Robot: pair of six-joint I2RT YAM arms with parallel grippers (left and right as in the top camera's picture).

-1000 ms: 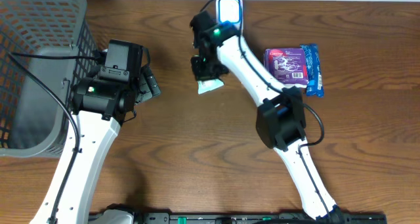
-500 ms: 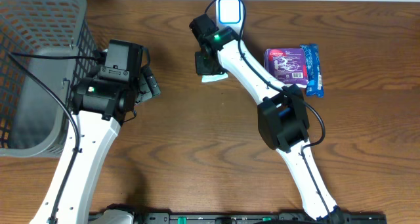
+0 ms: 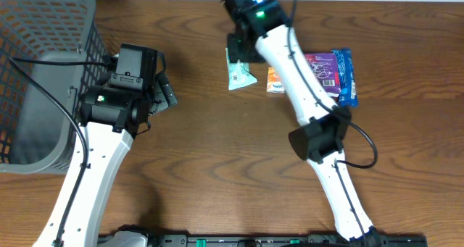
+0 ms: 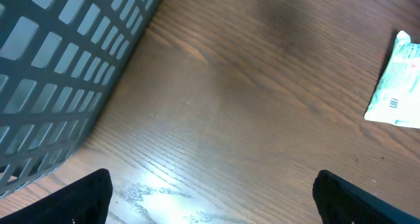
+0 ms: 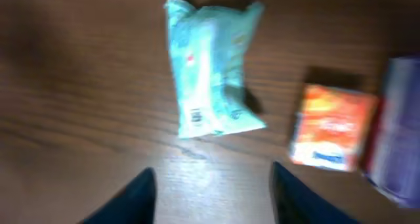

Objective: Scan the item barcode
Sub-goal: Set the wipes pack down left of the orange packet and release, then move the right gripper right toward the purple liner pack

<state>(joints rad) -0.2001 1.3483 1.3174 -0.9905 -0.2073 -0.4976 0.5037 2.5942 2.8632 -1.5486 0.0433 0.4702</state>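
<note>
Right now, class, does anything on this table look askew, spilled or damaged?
Only the pale green packet: it lies crumpled and slanted on the table, apart from the orange box. Nothing looks spilled or torn.

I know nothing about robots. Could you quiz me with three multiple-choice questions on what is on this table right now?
1. Where is the pale green packet?
A. in the basket
B. on the table, left of the orange box
C. on top of the orange box

2. What colour is the basket?
A. red
B. grey
C. yellow

3. How is the right gripper?
A. shut on the packet
B. open, holding nothing
C. out of sight

Answers: B, the packet lies on the wood beside the box; B, the basket's mesh walls are grey; B, its fingers stand apart in the wrist view, with the packet lying beyond them.
</note>
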